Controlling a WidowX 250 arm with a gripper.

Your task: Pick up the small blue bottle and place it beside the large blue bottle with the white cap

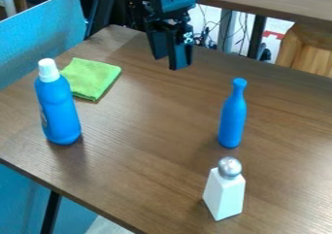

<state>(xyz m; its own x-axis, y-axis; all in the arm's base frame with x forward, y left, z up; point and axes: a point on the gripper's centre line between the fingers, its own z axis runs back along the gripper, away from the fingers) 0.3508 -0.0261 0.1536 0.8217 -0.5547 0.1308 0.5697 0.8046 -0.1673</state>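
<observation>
Brown tabletop [152,131], blue panel [39,41] at left, cables [243,31] behind

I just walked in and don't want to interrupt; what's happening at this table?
Nothing is being handled. The black two-finger gripper hangs above the far side of the brown wood-grain table, apparently empty. A blue bottle with a white cap, a slim blue bottle and a white shaker with a silver top stand upright; a green cloth lies behind the white-capped bottle.
</observation>
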